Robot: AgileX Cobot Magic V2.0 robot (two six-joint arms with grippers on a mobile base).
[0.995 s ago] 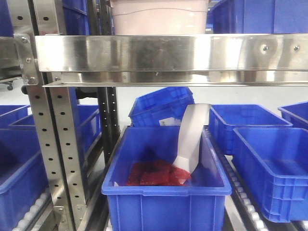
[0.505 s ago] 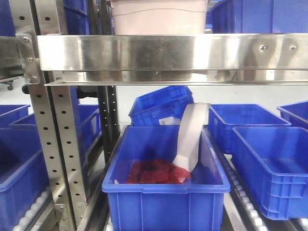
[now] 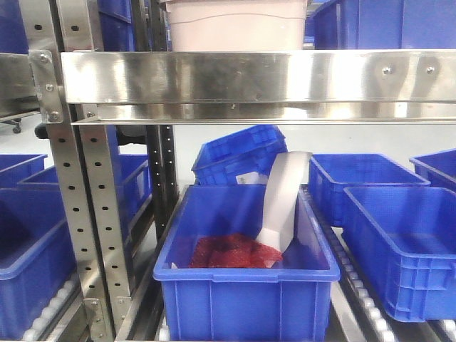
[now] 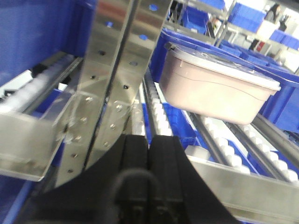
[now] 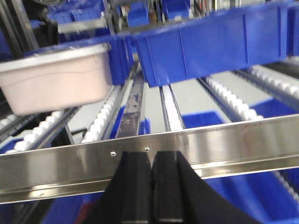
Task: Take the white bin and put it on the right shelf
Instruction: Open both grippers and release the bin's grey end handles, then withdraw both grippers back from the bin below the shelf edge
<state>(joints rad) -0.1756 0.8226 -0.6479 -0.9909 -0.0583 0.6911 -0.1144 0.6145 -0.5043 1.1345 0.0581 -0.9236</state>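
From the front we see the white bin (image 3: pixel 235 25) standing on the right shelf (image 3: pixel 256 77). Left wrist view: our left pincer (image 4: pixel 149 142) is pressed together (holding nothing). Right wrist view: our right pincer (image 5: pixel 152 161) likewise together, near the rail.

You see white bin (image 3: pixel 235 25) on right shelf (image 3: pixel 256 77), behind steel rail. Below, near blue crate (image 3: pixel 246 285) holds red mesh bag (image 3: pixel 235 253), white scoop (image 3: pixel 283 201).
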